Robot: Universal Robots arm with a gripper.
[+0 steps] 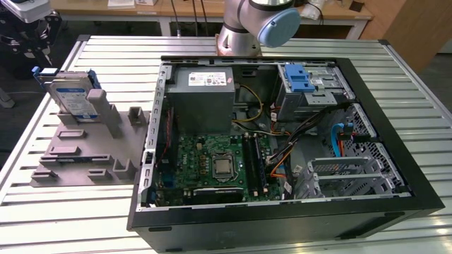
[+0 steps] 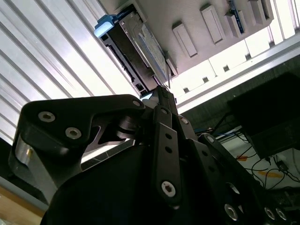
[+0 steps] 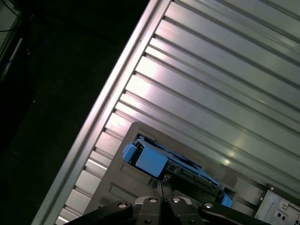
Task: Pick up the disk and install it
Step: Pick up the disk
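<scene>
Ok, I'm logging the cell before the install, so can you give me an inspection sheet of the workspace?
Surface: slatted metal table.
Job's things: disk upright in the grey holder, at the exterior view's left of the open computer case.
Clutter: nothing seen.
Gripper: gripper shut, empty, close over the disk's top edge in both wrist views; contact cannot be told.
Cables: coloured bundles loose inside the case.
Surroundings: wooden benches behind the table.
</scene>
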